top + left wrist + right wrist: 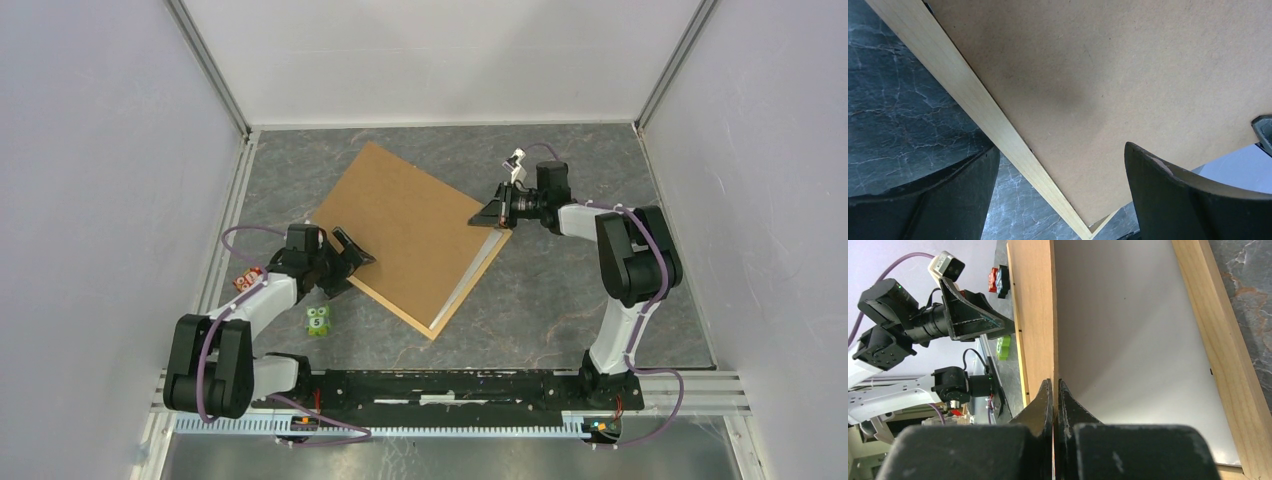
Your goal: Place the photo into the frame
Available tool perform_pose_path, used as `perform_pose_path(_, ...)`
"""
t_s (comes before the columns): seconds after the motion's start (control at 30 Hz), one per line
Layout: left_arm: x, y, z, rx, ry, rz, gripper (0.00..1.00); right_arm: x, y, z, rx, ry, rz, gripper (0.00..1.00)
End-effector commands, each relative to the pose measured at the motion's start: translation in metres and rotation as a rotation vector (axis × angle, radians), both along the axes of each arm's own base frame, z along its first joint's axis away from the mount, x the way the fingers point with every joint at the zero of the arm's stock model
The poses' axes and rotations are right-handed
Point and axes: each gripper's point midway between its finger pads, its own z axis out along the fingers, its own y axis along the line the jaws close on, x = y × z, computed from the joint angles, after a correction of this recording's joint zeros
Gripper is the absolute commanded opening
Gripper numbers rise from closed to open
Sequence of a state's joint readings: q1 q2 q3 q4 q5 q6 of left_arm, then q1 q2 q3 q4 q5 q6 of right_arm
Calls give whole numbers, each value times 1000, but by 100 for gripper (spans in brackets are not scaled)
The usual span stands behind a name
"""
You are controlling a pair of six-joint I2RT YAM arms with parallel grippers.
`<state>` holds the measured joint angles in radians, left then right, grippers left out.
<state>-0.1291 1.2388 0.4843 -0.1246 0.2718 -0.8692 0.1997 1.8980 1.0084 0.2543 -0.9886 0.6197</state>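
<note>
1. The frame (398,312) lies flat on the grey table (570,300), turned at a slant; its long sides run from the far left toward the near right, and one corner points at the arms' bases.
2. Inside the frame (1209,340) lies a plain white sheet (1128,340); this looks to be the photo face down, though no printed side shows; from above only a thin white strip (472,275) of it peeps out along the near-right edge.
3. A brown backing board (410,220) of much the same size covers the frame, with its long axis the same way; its right side is raised off the white sheet, while its left side sits low on the frame.
4. The right gripper (493,214) is clenched on the board's right edge near the far-right corner; in its wrist view the fingers (1040,405) meet tightly on the thin edge of the board (1035,300).
5. The left gripper (350,255) is released, jaws wide apart, over the board's left edge; its wrist view shows the board (1128,65) and the pale strip of the frame (973,100) between the spread fingers (1188,200).
6. A green toy (318,321) and a red toy (247,280) stand on the table near the left arm, apart from the frame.
</note>
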Motion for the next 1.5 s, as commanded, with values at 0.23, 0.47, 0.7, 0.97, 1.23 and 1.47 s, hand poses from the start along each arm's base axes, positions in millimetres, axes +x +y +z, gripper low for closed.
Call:
perform_pose_path(0.23, 11, 0, 20, -3, -21, 14, 100, -4, -10, -15, -94, -26, 41, 0)
perform_pose_path(0.47, 16, -7, 19, -38, -34, -8, 100, -6, -5, -21, -132, -8, 53, 0)
perform_pose_path(0.7, 18, -10, 25, -35, -43, -38, 100, -17, 0, -28, -121, -9, 40, 0)
perform_pose_path(0.97, 15, -9, 24, -33, -31, -43, 100, -11, -11, -28, -205, -70, 10, 17)
perform_pose_path(1.23, 8, -8, 19, -25, -9, -41, 100, 0, -38, -23, -408, -137, -39, 57)
perform_pose_path(1.47, 2, -7, 14, -18, 14, -43, 100, 13, -82, -8, -680, -227, -116, 87)
